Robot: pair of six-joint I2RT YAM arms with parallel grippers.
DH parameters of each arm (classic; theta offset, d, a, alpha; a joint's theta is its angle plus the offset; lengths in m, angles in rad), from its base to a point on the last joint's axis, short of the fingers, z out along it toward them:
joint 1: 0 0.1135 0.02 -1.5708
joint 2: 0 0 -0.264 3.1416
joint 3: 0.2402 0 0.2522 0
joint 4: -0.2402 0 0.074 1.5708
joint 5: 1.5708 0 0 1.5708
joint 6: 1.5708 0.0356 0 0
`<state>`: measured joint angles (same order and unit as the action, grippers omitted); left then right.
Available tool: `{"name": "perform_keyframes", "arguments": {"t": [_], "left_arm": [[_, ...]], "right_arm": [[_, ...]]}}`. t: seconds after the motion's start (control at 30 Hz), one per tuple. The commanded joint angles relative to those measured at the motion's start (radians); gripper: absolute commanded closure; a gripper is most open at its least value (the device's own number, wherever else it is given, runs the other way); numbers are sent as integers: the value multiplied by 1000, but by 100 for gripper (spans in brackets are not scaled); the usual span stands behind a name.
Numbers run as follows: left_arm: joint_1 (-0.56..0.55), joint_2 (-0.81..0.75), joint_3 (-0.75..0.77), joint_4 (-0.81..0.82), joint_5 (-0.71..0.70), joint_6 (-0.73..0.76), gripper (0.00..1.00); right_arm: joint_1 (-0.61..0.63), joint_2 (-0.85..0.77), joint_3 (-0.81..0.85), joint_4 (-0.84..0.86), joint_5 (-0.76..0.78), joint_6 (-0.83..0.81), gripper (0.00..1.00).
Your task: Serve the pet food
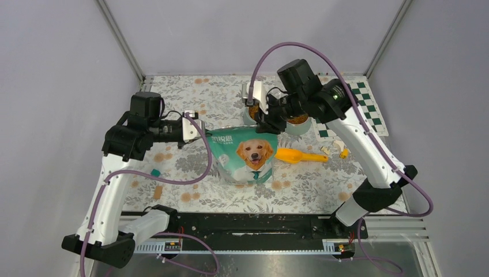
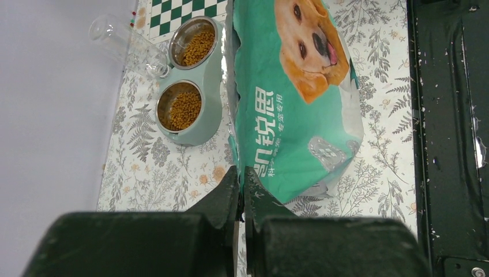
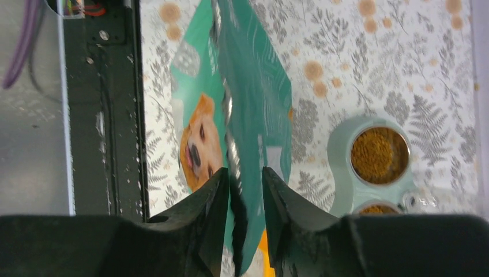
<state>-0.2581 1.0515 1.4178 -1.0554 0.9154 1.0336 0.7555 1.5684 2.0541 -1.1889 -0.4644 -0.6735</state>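
Pet food (image 2: 184,109) lies in both cups of the twin bowl (image 2: 209,124), just behind the teal bag (image 1: 248,153). Right claw (image 3: 245,173): fingers apart, straddling the bag's top rim, probably to steady or spread its mouth. Left claw (image 2: 241,171): fingers together at the rim's opposite corner; a pinch on the film cannot be confirmed. The yellow scoop (image 1: 295,155) lies ungripped on the surface (image 1: 190,86) beside the bag. The bag stands between the arm bases and the bowl; a clear cup (image 2: 124,43) lies near the bowl.

Robot lab, grey booth walls (image 1: 57,86), alu frame (image 1: 122,41)
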Motion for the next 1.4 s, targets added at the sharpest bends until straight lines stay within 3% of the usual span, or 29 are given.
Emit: {"name": "perform_keyframes", "arguments": {"t": [0.0,0.1,0.33,0.43,0.5,0.6,0.73,0.8,0.87,0.9,1.07,1.1,1.17,1.23,1.37], "left_arm": [[12,-61,9,112,37,-16,100],[12,-66,6,112,46,-20,100],[10,-66,5,144,47,-33,100],[10,-57,9,149,52,-36,100],[10,-52,11,149,51,-35,99],[10,-50,5,160,46,-39,99],[9,-47,3,162,33,-41,99],[9,-47,0,162,29,-41,100],[9,-48,-2,162,26,-39,100],[9,-48,-3,162,23,-39,100],[9,-52,-12,177,7,-45,100],[8,-54,-15,180,4,-48,100],[8,-57,-20,183,1,-49,100],[8,-61,-27,189,-1,-53,100],[9,-67,-30,196,-3,-59,100]], "right_arm": [[-3,93,106,15,-149,88,67],[1,139,163,-5,-156,99,98],[8,154,219,-5,-128,116,100],[8,143,213,3,-110,118,75],[8,141,204,10,-110,117,67],[12,147,196,23,-118,119,60],[24,167,198,37,-119,117,60],[32,184,218,37,-116,117,66],[37,197,238,38,-116,120,93],[40,203,249,38,-116,121,100],[45,224,287,39,-124,129,100],[48,227,291,43,-119,135,97],[54,231,290,51,-111,140,77],[62,235,288,59,-109,141,64],[80,249,286,79,-111,139,56]]}}
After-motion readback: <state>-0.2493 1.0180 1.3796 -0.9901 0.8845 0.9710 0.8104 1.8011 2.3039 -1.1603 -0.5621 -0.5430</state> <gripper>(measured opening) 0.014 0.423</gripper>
